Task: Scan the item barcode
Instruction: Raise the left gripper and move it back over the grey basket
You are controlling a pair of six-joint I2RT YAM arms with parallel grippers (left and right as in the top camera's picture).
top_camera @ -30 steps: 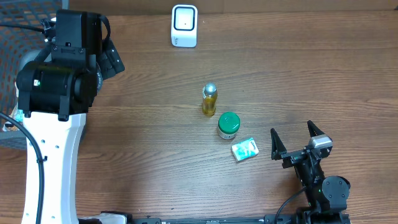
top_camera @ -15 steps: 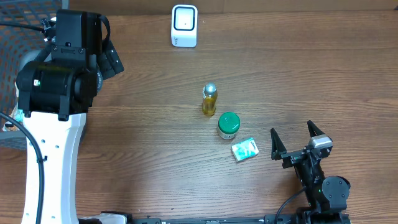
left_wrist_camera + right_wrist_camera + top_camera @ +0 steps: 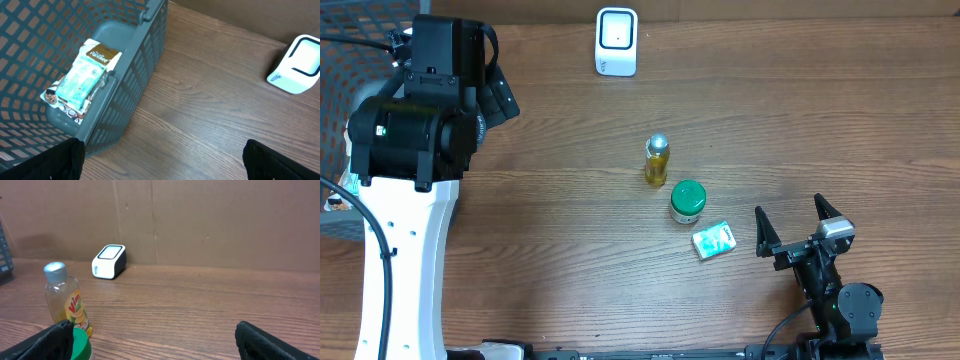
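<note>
- Packet (image 3: 714, 240) on the counter (image 3: 570, 250) sits closest to your right gripper (image 3: 791, 212); it lies just to the left of that gripper, near its left finger, not touching it.
- Its long side runs left to right across the counter, with the right end turned a little toward the far edge, so I think the gripper must swing left and close across the short side.
- Your right gripper is wide open and holds nothing; your left gripper (image 3: 162, 150) is wide open and empty too.
- Your left arm is far off at the back left corner, by a grey basket (image 3: 125, 75) with a wrapped snack (image 3: 82, 80) in it, so the right arm looks like the one to use.
- The packet is small, flat and soft-looking, white and green; you cannot see a barcode on its top side from above.
- Just beside it stands a jar (image 3: 688, 200) with a green lid, and behind that a little bottle (image 3: 657, 160) of yellow liquid with a silver cap.
- I cannot tell which of the three you are meant to scan; the packet is only the easiest to reach.
- The white scanner (image 3: 616, 42) stands at the far edge of the counter, well apart from all three and a bit to their left, so whatever you pick has a long way to go.
</note>
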